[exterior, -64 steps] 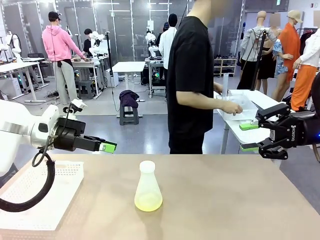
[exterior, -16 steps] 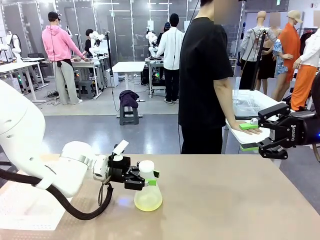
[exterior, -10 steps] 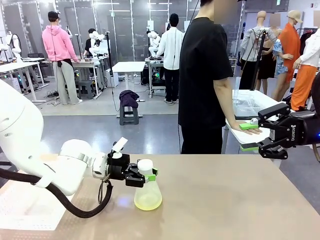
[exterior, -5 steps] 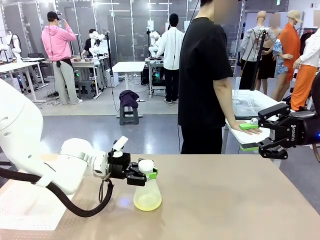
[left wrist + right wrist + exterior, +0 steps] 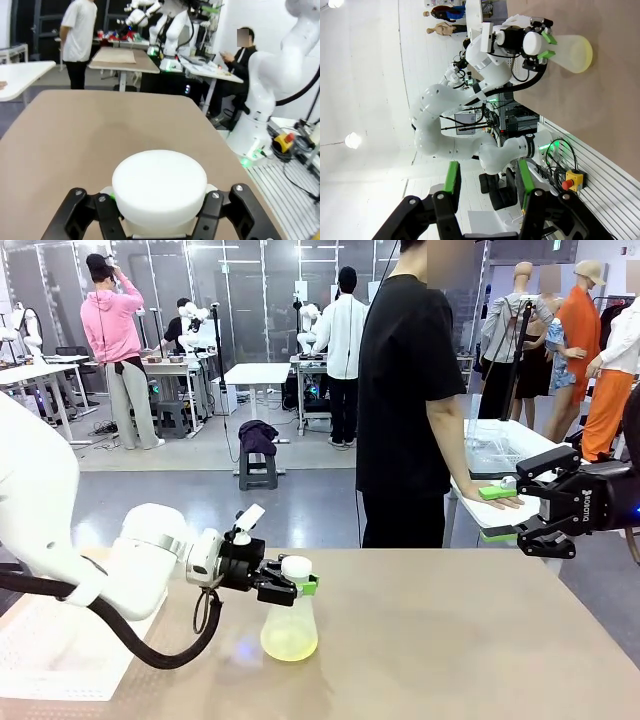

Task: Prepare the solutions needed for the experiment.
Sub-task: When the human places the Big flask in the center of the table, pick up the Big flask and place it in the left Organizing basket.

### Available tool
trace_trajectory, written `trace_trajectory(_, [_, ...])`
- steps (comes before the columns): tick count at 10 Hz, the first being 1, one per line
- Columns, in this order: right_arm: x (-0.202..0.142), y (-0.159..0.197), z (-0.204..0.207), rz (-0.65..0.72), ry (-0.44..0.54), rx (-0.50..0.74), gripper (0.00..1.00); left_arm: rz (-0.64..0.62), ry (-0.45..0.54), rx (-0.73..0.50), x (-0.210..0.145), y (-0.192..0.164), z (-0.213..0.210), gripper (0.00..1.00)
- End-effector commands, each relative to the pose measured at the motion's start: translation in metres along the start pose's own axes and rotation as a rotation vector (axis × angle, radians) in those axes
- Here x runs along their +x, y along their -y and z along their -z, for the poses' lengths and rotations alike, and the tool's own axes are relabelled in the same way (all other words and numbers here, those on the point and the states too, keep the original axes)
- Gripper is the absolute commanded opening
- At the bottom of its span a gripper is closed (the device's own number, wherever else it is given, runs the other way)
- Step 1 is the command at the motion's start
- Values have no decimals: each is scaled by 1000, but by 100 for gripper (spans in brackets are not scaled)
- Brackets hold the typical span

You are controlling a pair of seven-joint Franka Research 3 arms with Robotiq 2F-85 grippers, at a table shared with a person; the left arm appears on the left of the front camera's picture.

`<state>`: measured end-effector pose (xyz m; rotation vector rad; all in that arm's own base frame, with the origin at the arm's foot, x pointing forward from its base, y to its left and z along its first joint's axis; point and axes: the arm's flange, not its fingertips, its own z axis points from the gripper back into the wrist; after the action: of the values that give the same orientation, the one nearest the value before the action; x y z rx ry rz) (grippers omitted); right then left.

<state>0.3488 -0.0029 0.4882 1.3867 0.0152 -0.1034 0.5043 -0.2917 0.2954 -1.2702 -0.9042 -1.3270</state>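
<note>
The desk [image 5: 450, 640] lies bare to the right of the flask [image 5: 289, 625], giving open passage. On its left, the left arm [image 5: 120, 570] blocks the approach.

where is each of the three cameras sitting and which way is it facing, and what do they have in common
Front view: fixed on the robot's side of the table, facing the person across it; the left gripper grips the flask neck, the right gripper hangs open at right.
Left wrist view: on the left arm, looking along its fingers at the flask cap and across the table.
Right wrist view: on the right arm, rolled sideways, past its green-padded fingers toward the left arm.
Shared: the flask clamped in the left gripper.
</note>
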Motion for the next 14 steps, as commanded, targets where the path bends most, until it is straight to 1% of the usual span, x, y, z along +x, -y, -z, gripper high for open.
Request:
trace_trajectory(1, [-1,-1,2,-17,6,14,57,-2,-78,-60,34,12,-11,0])
trace_trajectory(2, [-1,-1,2,-17,6,14,57,31,-93,-54,45,14,-24,0])
trace_trajectory(3, [-1,-1,2,-17,6,14,57,55,-98,-22,58,17,-41,0])
trace_trajectory(4, [-1,-1,2,-17,6,14,57,87,-94,-2,71,23,-64,0])
trace_trajectory(6, [-1,-1,2,-17,6,14,57,119,-45,51,81,33,-110,0])
trace_trajectory(8, [-1,-1,2,-17,6,14,57,158,17,122,86,53,-164,0])
trace_trajectory(10, [-1,-1,2,-17,6,14,57,185,77,230,81,83,-227,0])
trace_trajectory(12, [-1,-1,2,-17,6,14,57,196,84,346,73,109,-281,0])
trace_trajectory(14, [-1,-1,2,-17,6,14,57,176,115,411,56,125,-324,0])
